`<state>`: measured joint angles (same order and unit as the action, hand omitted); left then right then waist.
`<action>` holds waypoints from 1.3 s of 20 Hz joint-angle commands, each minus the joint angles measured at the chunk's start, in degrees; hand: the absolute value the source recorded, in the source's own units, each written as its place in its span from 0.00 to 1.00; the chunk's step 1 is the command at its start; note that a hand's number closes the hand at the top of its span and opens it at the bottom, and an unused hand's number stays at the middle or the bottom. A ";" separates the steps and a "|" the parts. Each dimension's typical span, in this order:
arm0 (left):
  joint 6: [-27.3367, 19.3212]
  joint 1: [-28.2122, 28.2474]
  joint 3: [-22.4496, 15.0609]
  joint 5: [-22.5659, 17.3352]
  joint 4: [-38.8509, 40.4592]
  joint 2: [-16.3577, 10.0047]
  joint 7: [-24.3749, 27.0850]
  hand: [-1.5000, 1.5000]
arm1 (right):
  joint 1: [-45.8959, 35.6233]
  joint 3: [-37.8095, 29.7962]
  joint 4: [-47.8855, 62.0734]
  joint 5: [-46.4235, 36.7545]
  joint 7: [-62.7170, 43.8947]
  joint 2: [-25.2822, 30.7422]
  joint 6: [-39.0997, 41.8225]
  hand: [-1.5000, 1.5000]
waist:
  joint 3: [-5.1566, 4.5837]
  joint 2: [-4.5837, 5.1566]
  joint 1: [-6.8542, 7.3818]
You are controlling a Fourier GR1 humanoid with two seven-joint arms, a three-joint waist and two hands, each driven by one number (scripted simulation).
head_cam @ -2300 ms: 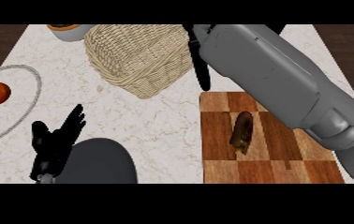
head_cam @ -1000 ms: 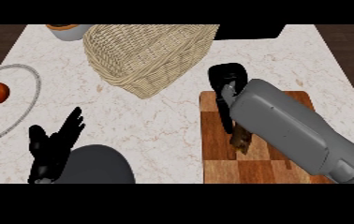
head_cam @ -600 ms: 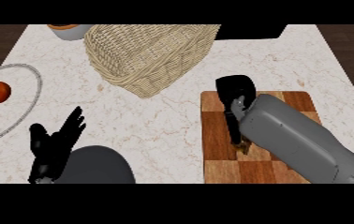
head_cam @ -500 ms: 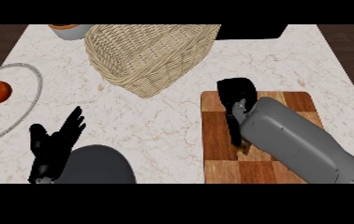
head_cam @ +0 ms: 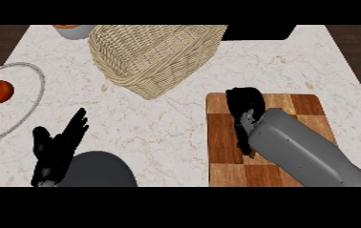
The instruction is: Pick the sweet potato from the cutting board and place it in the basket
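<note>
The left robot hand (head_cam: 59, 145) shows at the near left edge, resting above the surface (head_cam: 165, 127), fingers spread and pointing up, holding nothing. To its right, at the near right, lies 1 checkered wooden cutting board (head_cam: 224, 171). The grey right forearm crosses the board from the near edge, and the right robot hand (head_cam: 245, 104) sits over the board's far half. Whether that hand is spread or closed cannot be told. The sweet potato (head_cam: 244, 147) is on the cutting board, mostly hidden under the right hand and forearm; only a dark strip shows at the forearm's left edge. At the left edge, further back, is the rim of 1 plate (head_cam: 39, 81) carrying a red-orange item (head_cam: 4, 91). The wicker basket (head_cam: 156, 55) stands far and left of centre, well apart from the board. A bowl (head_cam: 75, 30) sits at the far left.
</note>
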<state>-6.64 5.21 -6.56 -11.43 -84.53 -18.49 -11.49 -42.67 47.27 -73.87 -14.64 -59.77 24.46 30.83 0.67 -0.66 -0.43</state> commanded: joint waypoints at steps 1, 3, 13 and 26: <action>1.64 3.53 -0.21 -0.24 6.13 0.26 0.17 0.50 | 1.78 0.25 -0.87 0.29 -7.68 1.22 4.45 0.00 | -0.79 0.48 -0.29; 1.65 3.28 -0.85 0.49 6.12 0.56 0.35 0.50 | 0.92 1.18 4.99 -1.92 -6.96 -2.06 2.59 0.00 | -0.76 0.82 0.81; 1.54 2.61 0.26 -0.25 1.42 0.01 -4.66 0.50 | 5.38 -0.96 0.84 -4.60 -4.93 0.30 2.31 0.00 | -0.67 0.54 0.46; 1.15 1.25 0.47 2.00 5.94 1.97 -2.05 0.50 | 7.89 2.38 -1.31 -12.82 2.79 1.83 4.93 1.00 | -0.71 0.67 0.18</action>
<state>-5.34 5.25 -5.45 -10.00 -84.27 -17.61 -11.75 -36.35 47.07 -74.49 -24.66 -53.58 26.75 33.91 0.50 -0.98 -0.01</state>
